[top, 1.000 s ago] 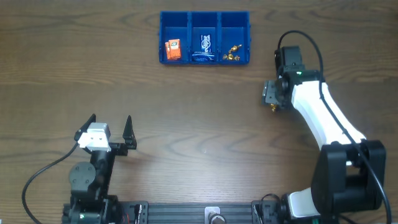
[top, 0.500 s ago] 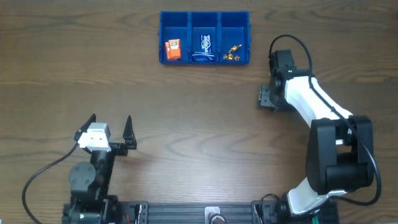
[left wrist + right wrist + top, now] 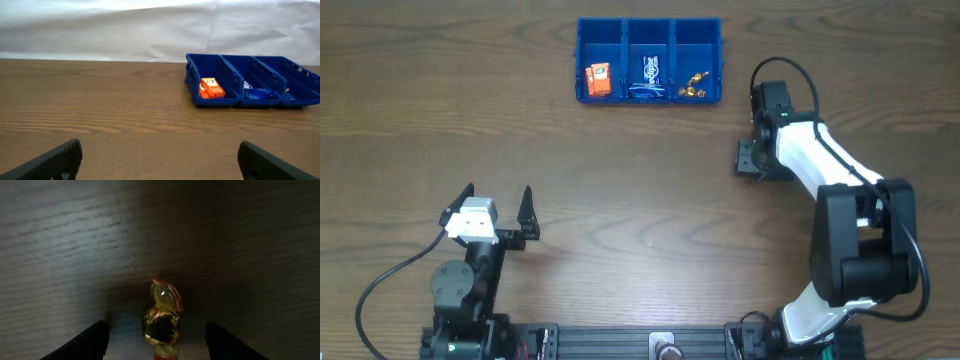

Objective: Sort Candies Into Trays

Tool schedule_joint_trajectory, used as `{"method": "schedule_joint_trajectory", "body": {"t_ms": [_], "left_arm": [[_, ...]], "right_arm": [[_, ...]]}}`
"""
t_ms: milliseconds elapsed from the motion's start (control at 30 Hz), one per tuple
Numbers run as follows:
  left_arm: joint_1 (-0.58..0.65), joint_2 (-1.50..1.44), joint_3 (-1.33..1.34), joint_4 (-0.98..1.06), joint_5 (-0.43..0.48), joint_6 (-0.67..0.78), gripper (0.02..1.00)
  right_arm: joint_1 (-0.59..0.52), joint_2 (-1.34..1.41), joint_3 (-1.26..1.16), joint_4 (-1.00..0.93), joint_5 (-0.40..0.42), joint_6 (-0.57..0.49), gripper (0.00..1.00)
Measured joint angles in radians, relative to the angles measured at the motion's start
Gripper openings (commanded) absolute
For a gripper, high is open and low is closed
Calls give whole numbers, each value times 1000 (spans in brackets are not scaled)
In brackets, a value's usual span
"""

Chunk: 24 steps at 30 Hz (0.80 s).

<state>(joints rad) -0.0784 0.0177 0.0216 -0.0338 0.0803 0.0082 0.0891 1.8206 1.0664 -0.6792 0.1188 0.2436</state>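
The right gripper (image 3: pixel 750 160) is held wide open low over the wooden table (image 3: pixel 620 200). One gold-wrapped candy (image 3: pixel 162 316) is seen between its fingers (image 3: pixel 89 341), with a gap left on either side, so nothing is gripped. No other thing is found around this candy, only bare wood in the gripper's shadow.

Up the table from the right gripper and towards the left arm's side, one blue tray (image 3: pixel 649 22) is set, divided into three compartments. Two orange candies are held in the compartment on the left arm's side, one blue-wrapped candy (image 3: pixel 648 72) in the middle one, and small gold pieces (image 3: pixel 695 88) in the third; their number cannot be told.

Well apart, near its own base, the left gripper (image 3: pixel 497 200) is spread open and empty.
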Motion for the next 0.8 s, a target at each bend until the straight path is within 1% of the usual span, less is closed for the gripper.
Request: {"method": "schedule_joint_trajectory", "body": {"t_ms": [67, 133, 200, 267, 400, 667, 800], "left_arm": [[0, 0, 0, 0, 0, 0, 998], [0, 0, 0, 0, 0, 0, 998], [0, 0, 0, 0, 0, 0, 998], [0, 0, 0, 0, 0, 0, 998], [0, 0, 0, 0, 0, 0, 998], [0, 0, 0, 0, 0, 0, 998], [0, 0, 0, 0, 0, 0, 998]], "right_arm": [[-1, 10, 1, 3, -6, 0, 621], [-2, 10, 1, 4, -11, 0, 575], [-2, 10, 1, 5, -15, -1, 514], [-2, 11, 1, 8, -18, 0, 397], [-2, 13, 1, 10, -18, -8, 292], [-2, 14, 1, 7, -18, -14, 156], [-2, 14, 2, 7, -17, -14, 121]]}}
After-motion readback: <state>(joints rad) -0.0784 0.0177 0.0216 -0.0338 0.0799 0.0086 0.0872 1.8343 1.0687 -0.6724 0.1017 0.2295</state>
